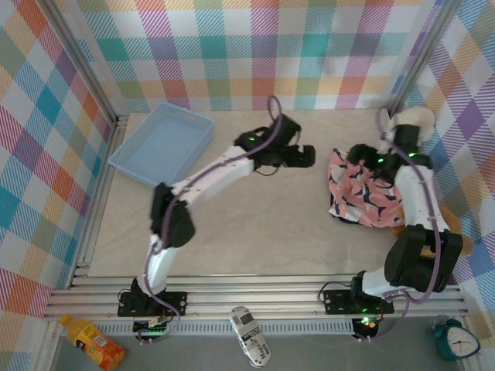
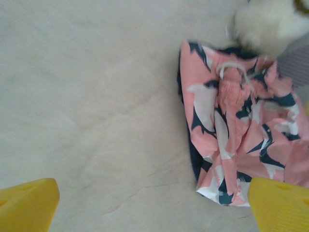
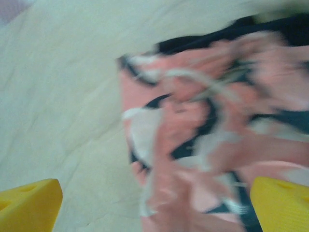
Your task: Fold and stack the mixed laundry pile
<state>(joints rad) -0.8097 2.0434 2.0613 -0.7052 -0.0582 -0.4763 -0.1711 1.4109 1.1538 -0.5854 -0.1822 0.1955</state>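
Pink garment with navy-and-white print lies crumpled at 3 o'clock on the table. A dark navy edge shows beneath it, and I cannot tell whether that is a second piece of laundry.

The left gripper hangs just beside the garment's 9 o'clock edge. In the left wrist view its yellow fingers are spread wide over bare table and hold nothing. The right gripper hovers over the garment's 12 o'clock edge. In the blurred right wrist view its fingers stand wide apart with cloth below them, pinching nothing.

Counted: one pink garment, two arms, one light blue basket at 10 o'clock, and one white plush toy at 2 o'clock.

The left arm bends at the elbow and stretches toward 1 o'clock, its gripper facing 3 o'clock. The right arm folds at the table's right edge, forearm running toward 12 o'clock, wrist turned toward 9 o'clock.
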